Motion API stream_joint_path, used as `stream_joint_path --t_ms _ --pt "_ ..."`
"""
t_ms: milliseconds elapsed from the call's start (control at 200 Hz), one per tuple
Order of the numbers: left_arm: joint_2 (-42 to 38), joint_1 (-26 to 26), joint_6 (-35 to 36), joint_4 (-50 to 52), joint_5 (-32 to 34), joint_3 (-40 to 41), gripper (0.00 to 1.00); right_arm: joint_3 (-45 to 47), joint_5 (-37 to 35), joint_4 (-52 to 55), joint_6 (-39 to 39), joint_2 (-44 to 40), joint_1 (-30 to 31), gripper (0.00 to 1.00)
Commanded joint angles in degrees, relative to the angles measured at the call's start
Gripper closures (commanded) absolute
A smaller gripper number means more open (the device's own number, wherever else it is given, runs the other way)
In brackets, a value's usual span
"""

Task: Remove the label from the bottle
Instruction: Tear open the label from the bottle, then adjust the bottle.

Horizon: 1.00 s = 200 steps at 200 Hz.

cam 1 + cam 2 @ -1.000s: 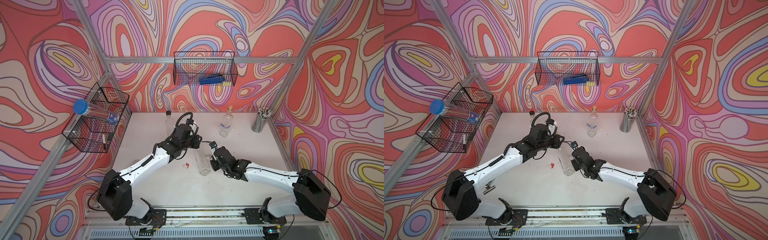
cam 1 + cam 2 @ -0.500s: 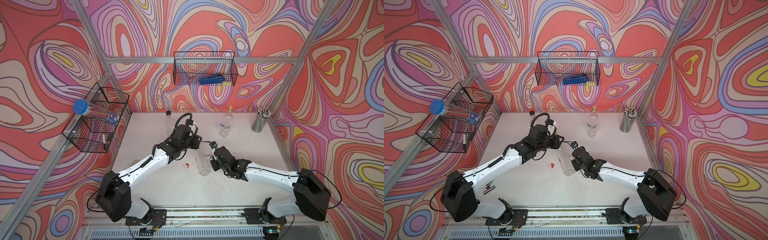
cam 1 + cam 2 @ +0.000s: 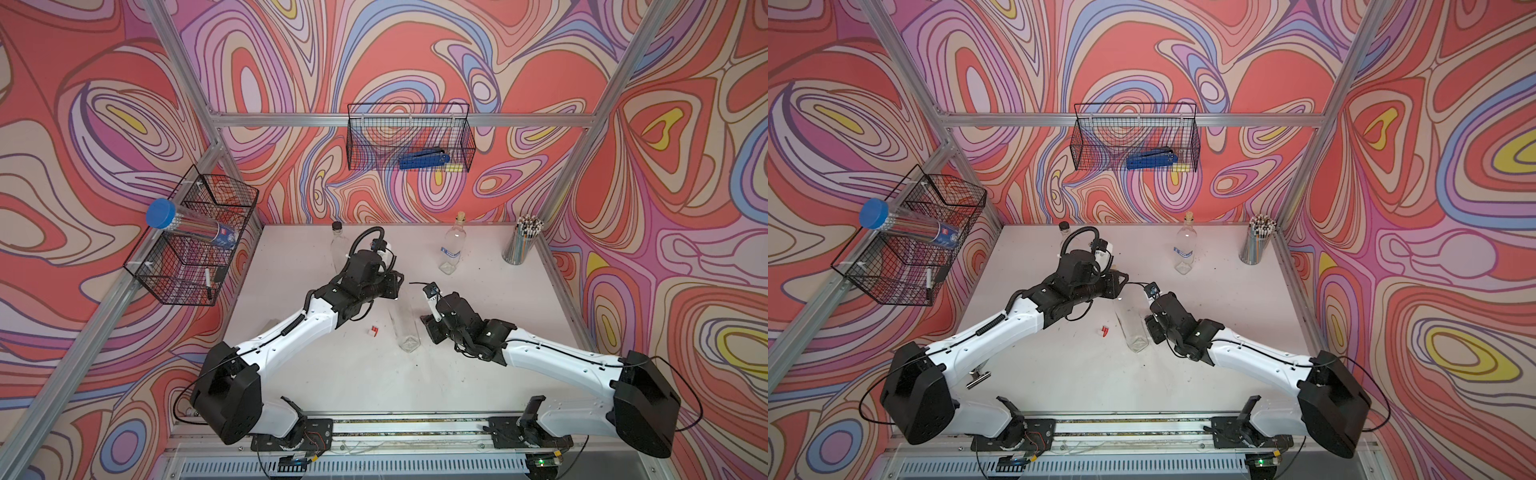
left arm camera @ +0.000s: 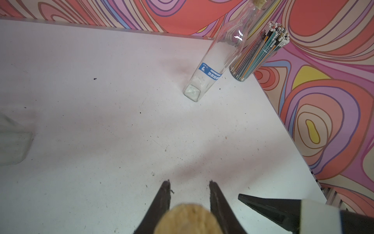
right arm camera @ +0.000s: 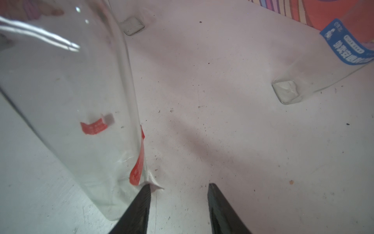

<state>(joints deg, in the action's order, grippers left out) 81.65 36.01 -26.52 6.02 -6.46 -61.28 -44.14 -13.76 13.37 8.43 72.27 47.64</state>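
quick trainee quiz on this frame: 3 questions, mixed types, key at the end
1. True or false: the right gripper is shut on the clear bottle.
2. The label on the rear corked bottle is: A red, B blue, C green.
3. Fill in: the left gripper is shut on a ___.
Key: 1 false, its jaws stand open; 2 B; 3 cork.

Left arm (image 3: 291, 328) stretches toward the middle of the table, its left gripper (image 4: 189, 182) clamped on the bottle (image 3: 405, 328) top. Right arm (image 3: 552, 357) stretches leftward — right gripper (image 5: 179, 185) jaws parted, holding nothing.
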Motion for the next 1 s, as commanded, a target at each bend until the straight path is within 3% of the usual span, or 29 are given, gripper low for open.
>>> stream_joint_path --t_ms 0,140,230,331,581,761,997 --pt "0.0 -0.2 4.7 3.7 1.6 2.7 1.00 -0.1 0.9 1.9 0.5 -3.9 -0.2 0.39" --pt "-0.8 -0.5 5.6 1.5 0.0 3.7 1.00 0.5 1.4 1.5 0.8 -7.0 -0.2 0.29" --pt "-1.5 -0.7 6.8 -0.4 -2.3 4.7 1.00 1.2 4.1 -0.3 0.2 -8.2 -0.2 0.12" --pt "-2.4 -0.9 8.9 -3.1 -5.9 6.2 1.00 0.7 8.4 -2.4 -1.5 -6.8 -0.2 0.06" --pt "-5.0 -1.4 13.2 -13.8 -17.0 11.6 1.00 -1.4 16.1 -9.1 -6.8 0.9 -2.0 0.02" --pt "-6.5 -2.7 14.3 -18.6 -23.7 14.0 1.00 1.3 27.0 -18.9 -7.2 2.2 -6.6 0.02" --pt "-7.8 -4.4 14.3 -22.0 -31.3 15.1 1.00 -3.9 40.5 -15.9 -9.7 7.2 -9.4 0.06"
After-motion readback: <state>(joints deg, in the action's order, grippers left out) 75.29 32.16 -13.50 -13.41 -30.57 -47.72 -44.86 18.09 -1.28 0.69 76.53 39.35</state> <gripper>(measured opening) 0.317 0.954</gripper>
